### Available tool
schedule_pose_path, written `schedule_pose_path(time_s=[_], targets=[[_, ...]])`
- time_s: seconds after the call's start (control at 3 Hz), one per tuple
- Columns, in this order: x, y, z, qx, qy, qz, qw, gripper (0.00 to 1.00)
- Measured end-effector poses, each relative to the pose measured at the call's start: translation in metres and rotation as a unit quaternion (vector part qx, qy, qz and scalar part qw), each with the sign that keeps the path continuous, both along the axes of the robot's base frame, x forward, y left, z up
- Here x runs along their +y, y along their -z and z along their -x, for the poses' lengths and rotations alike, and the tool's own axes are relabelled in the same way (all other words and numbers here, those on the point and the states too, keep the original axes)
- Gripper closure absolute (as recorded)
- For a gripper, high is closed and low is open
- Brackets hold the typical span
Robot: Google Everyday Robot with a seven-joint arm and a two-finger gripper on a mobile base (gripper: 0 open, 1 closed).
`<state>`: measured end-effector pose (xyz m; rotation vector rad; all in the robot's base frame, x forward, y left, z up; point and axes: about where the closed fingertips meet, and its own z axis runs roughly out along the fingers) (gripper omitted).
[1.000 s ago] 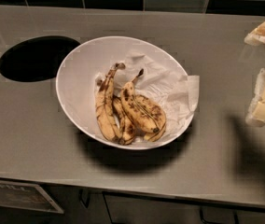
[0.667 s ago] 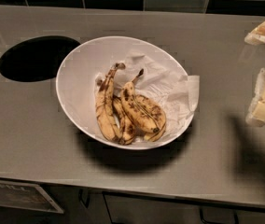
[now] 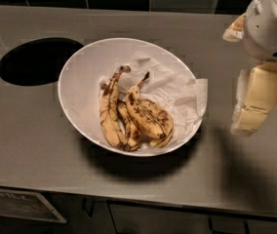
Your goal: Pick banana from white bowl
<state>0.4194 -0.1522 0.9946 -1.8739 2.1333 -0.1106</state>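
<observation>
We see the gripper (image 3: 237,79) has edged over the worktop (image 3: 31,130) toward the white bowl (image 3: 80,91) (fingers wide, empty); banana (image 3: 150,116) not yet reached.

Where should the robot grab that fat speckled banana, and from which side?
Probably across the banana's plump middle, from straight above. It lies on its side, partly over the slimmer bananas, so its top is exposed, while the bowl's sloping wall blocks a sideways approach. The thin stem offers little to hold. The gripper hangs right of the bowl, over the counter.
</observation>
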Motion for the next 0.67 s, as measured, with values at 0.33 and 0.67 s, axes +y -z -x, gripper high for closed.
schedule_pose_path(time_s=[0.33,0.67], targets=[[0.000,0.000,0.000,0.000,0.000,0.000,1.0000,0.00],[0.014,-0.007,-0.001,-0.010,-0.009,-0.006,0.9999,0.00]])
